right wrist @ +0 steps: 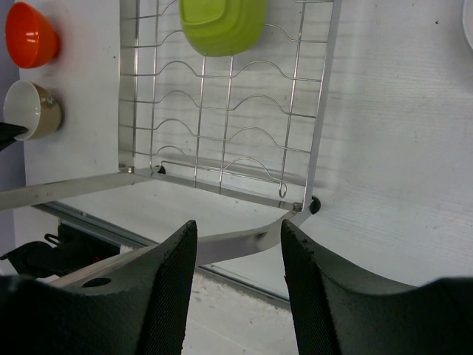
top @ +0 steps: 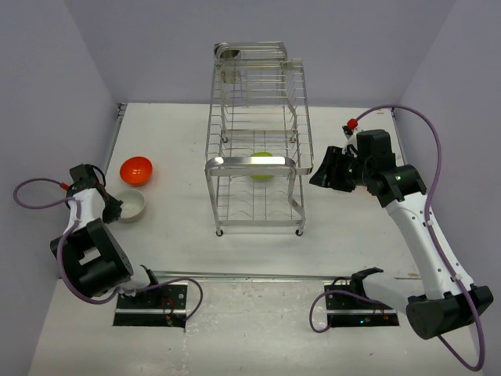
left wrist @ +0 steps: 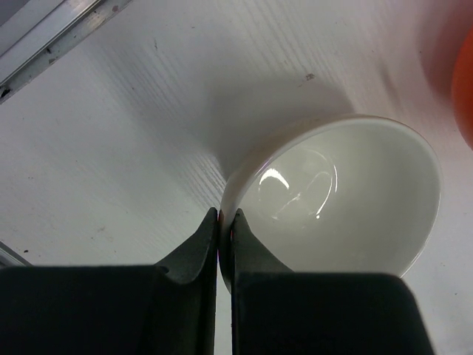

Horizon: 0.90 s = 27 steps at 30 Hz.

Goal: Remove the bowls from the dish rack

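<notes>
The chrome wire dish rack [top: 258, 149] stands mid-table. A lime-green bowl [top: 262, 165] sits on its lower tier and shows in the right wrist view [right wrist: 222, 22]. A beige bowl with a white inside [top: 131, 205] rests on the table at the left. My left gripper [top: 116, 208] is shut on its rim [left wrist: 225, 216], one finger inside and one outside. An orange bowl [top: 135, 170] sits just behind it. My right gripper [top: 322, 173] is open and empty beside the rack's right side, and faces the rack's lower corner [right wrist: 238, 229].
A metal cup [top: 228, 55] hangs at the rack's top left. A metal rail [top: 274, 276] runs along the table's near edge. Purple walls close in the left, back and right. A pale rounded edge [right wrist: 468, 22] shows at the right wrist view's corner.
</notes>
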Each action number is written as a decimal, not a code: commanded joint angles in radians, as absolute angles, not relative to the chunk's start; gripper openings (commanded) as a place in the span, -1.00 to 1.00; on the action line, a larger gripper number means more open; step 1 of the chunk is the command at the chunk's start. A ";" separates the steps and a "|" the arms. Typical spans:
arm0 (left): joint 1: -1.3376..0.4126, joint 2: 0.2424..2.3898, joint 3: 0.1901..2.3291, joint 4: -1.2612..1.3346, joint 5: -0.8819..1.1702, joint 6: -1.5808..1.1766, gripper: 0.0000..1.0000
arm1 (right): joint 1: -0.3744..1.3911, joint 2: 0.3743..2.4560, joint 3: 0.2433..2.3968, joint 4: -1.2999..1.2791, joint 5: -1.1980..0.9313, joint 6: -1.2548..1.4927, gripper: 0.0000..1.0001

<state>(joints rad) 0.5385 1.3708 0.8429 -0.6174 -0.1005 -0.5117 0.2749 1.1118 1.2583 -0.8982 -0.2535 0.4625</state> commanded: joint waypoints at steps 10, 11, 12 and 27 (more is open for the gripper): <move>0.566 1.387 0.874 -0.563 -0.097 -0.512 -0.43 | 0.278 1.109 1.290 -0.884 -0.279 0.462 0.01; 0.568 1.384 0.874 -0.569 -0.097 -0.515 -0.34 | 0.278 1.109 1.290 -0.882 -0.281 0.462 0.01; 0.568 1.375 0.874 -0.571 -0.098 -0.517 -0.17 | 0.278 1.109 1.289 -0.882 -0.281 0.462 0.01; 0.477 1.200 0.988 -0.741 -0.193 -0.526 -0.01 | 0.278 1.103 1.285 -0.876 -0.293 0.457 0.01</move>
<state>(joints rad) 0.5152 1.2629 0.9073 -0.6827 -0.1364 -0.5163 0.2749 1.1118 1.2583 -0.8978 -0.2581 0.4625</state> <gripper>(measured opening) 0.497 0.502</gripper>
